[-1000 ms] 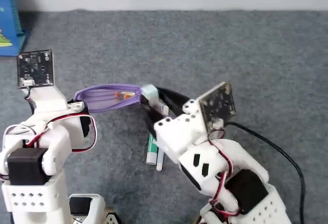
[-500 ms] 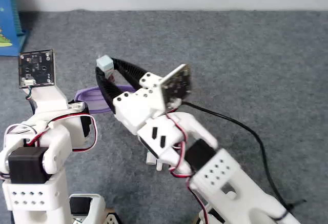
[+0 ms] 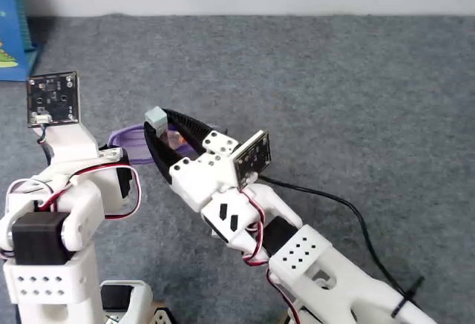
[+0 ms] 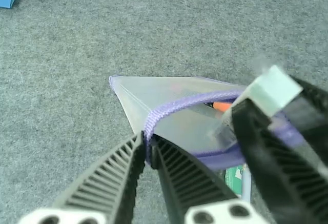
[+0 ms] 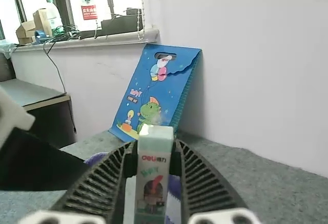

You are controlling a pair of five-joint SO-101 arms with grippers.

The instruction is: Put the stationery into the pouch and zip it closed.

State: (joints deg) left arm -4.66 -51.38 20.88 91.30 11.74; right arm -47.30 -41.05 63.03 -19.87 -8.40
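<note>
While the right gripper (image 5: 154, 148) clamps it, the pale green box (image 5: 153, 183) stands upright across the fingers, its end poking out over the pouch (image 4: 174, 114). The left gripper (image 4: 147, 142) is pinched closed on the pouch's purple edge, and pens (image 4: 237, 175) lie on the table below the pouch.

pouch (image 4: 169, 111): held up over table (image 3: 356, 101) | left jaws: clamped on pouch's near edge | eraser (image 3: 155, 118): between right jaws, over pouch's mouth | pen (image 4: 223, 106): inside pouch | markers (image 4: 237, 175): on table, below pouch | paper bag (image 3: 11, 35): well behind pouch, against wall
</note>
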